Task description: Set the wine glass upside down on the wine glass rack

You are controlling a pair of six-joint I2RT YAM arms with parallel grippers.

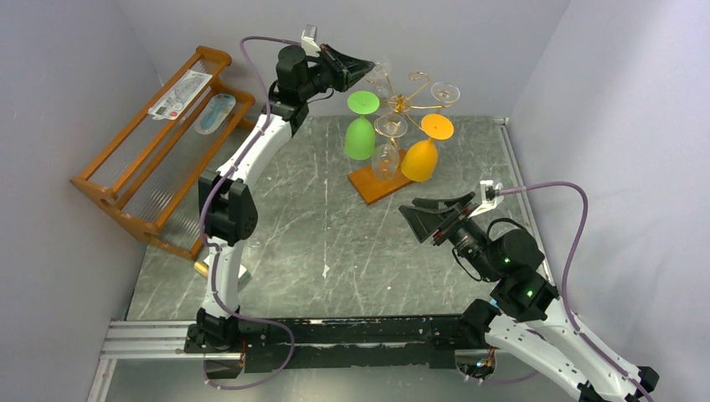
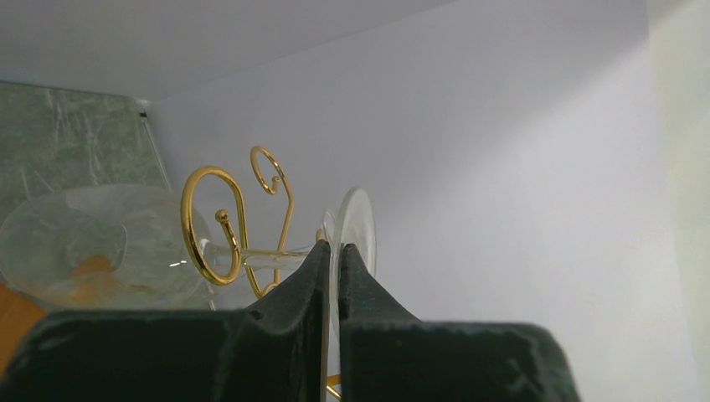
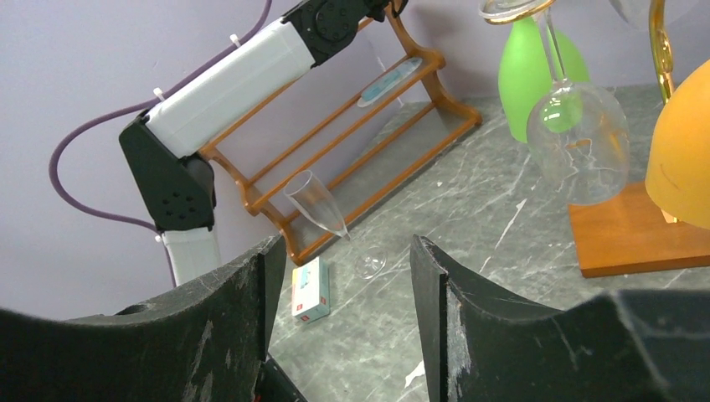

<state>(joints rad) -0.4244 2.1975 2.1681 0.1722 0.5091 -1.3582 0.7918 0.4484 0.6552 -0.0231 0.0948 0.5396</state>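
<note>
Left claw (image 2: 333, 251) is seen pressed together on the thin round foot of the clear wine glass (image 2: 358, 219), raised level with the top of the gold wire rack (image 1: 403, 102). The glass's stem is threaded through one curled gold loop, with the bowl on the other side of that loop from the claw. Whether the foot is resting on the wire cannot be told. The rack is set on its wooden base near the far edge of the counter (image 1: 318, 243), right of the middle. A green glass (image 1: 360, 136), an orange glass (image 1: 421, 157) and two other clear glasses (image 1: 386, 159) are hung upside down from it. The right claw (image 1: 429, 216) is held spread and empty above the counter, just on the near side of the rack's base. A wooden shelf (image 1: 159, 142) is stood along the left edge. A champagne flute (image 3: 318, 205) is seen tilted by the shelf's near end, beside a small box (image 3: 310, 289).
</note>
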